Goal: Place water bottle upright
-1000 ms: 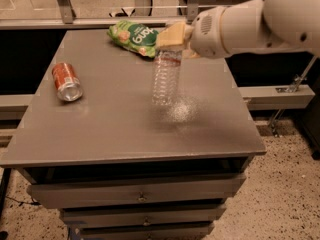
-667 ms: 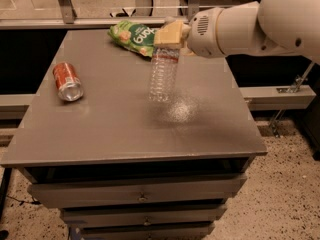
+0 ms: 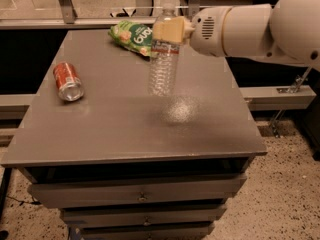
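The water bottle [image 3: 162, 66] is a clear ribbed plastic bottle with a dark label band near the neck. It hangs nearly upright over the back middle of the grey table [image 3: 115, 134], its base a little above the surface. My gripper [image 3: 171, 30], with tan fingers [image 3: 169, 29], is shut on the bottle's upper part just below the cap. The white arm reaches in from the right. A pale glint on the table lies just right of and below the bottle's base.
A red soda can [image 3: 67, 81] lies on its side at the table's left. A green snack bag [image 3: 132, 36] lies at the back, just left of and behind the bottle. Drawers sit under the tabletop; speckled floor is to the right.
The gripper has lifted the bottle a little and shifted it slightly left. The bottle's top now shows above the fingers. The can and bag have not moved.
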You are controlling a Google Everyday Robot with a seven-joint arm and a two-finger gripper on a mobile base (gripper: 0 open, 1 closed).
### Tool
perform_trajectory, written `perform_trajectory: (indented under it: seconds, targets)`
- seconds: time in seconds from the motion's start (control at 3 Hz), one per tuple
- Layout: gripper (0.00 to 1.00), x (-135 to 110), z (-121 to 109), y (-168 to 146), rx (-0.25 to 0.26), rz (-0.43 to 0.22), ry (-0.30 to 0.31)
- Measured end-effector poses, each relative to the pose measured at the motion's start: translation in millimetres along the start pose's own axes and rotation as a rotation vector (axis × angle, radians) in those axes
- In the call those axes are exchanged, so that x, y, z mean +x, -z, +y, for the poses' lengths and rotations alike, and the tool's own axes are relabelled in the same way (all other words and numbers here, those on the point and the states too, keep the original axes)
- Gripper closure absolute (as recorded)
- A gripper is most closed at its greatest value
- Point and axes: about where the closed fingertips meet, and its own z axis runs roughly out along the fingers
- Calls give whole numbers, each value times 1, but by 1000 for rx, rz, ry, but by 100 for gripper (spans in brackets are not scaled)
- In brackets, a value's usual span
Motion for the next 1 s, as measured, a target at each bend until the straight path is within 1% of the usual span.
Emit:
perform_trajectory:
  seconds: [0.33,0.67,1.0]
  targets:
    - [100,13,-24,0,113,60,165]
    - [100,19,-52,-6,175,27,424]
    - [100,9,-52,-6,182,-8,548]
